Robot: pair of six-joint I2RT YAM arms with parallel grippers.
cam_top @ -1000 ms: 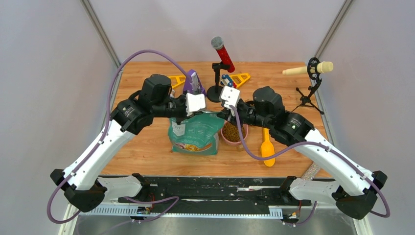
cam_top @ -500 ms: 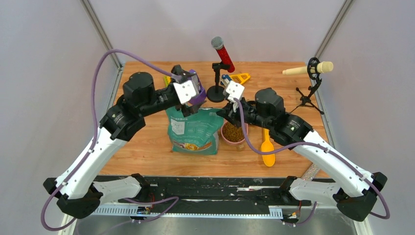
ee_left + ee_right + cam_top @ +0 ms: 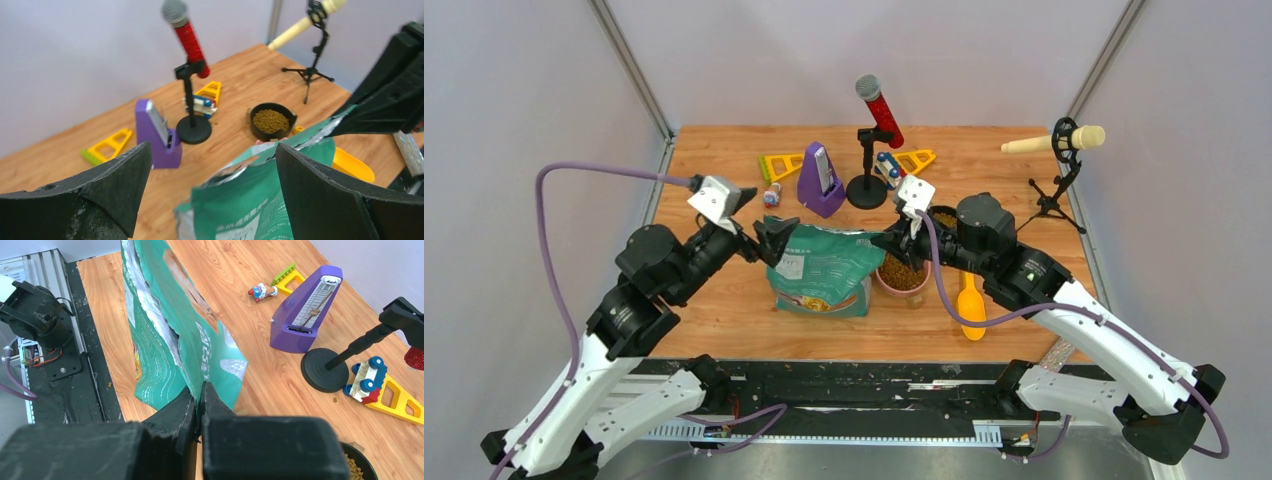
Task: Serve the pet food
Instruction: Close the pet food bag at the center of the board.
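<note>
Bag held by one arm: the right gripper [image 3: 197, 390] is clamped on the torn top edge of the teal-green flexible pet food bag [image 3: 824, 270], while the left gripper [image 3: 769, 240] is spread wide and holds nothing.
The bag stands mid-table on the wooden table [image 3: 714, 300], with the left gripper just left of its top. Brown kibble pellets [image 3: 902, 272] fill a pink round bowl [image 3: 886, 287] just right of the bag, and more fill a black bowl [image 3: 272, 120] farther back. A yellow plastic scoop [image 3: 970, 300] lies right of the pink bowl.
</note>
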